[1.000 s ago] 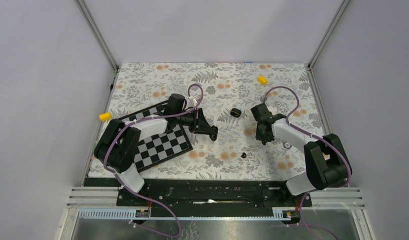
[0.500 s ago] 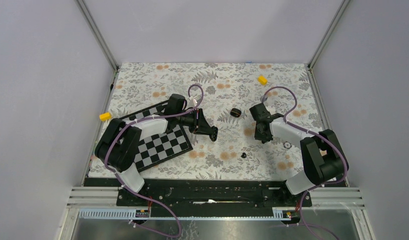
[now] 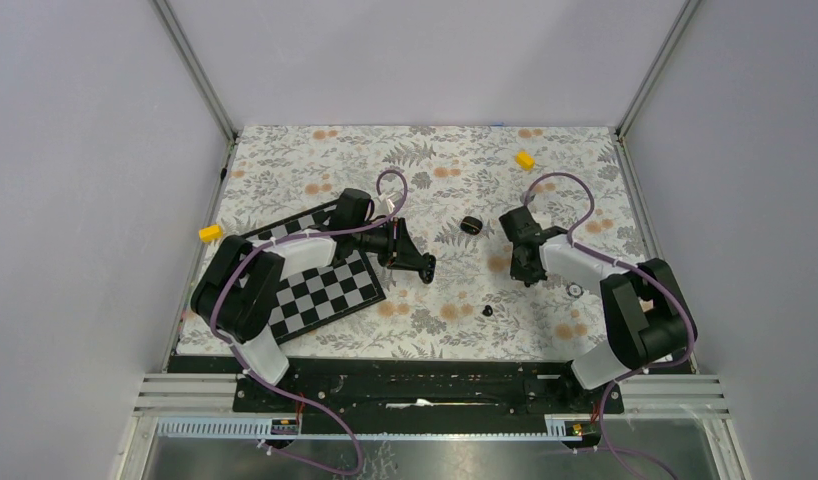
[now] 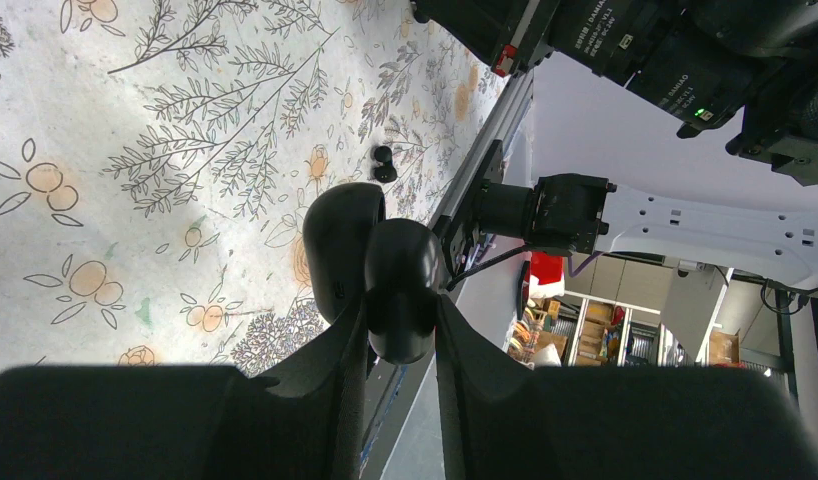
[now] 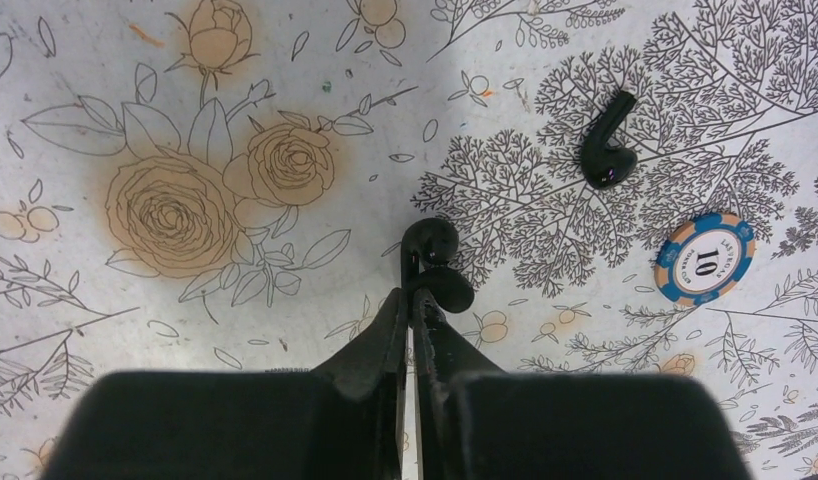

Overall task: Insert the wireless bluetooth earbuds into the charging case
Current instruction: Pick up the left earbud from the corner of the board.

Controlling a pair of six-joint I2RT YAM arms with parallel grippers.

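The right tool (image 5: 413,292) is pinched shut on one black earbud (image 5: 432,262), its thin fingers meeting on the stem, low over the flowered bench (image 5: 185,90). Up and to the right in the wrist view the second earbud (image 5: 607,153) lies loose on the cloth. Just below it is a blue and white poker chip (image 5: 705,258) printed with a large "10"; the finer lettering above the number is too small to read surely. A black object (image 3: 471,224) sits on the bench between the two arms, apart from both tools. The left tool (image 4: 398,325) clamps the glossy rounded black charging case, which is open. Beyond it a small dark piece (image 4: 383,165) stands near the bench's edge. In the left wrist view the other arm's motor housings carry white lettering that appears to read "DAMIAO". A chessboard (image 3: 325,290) lies under the left arm.
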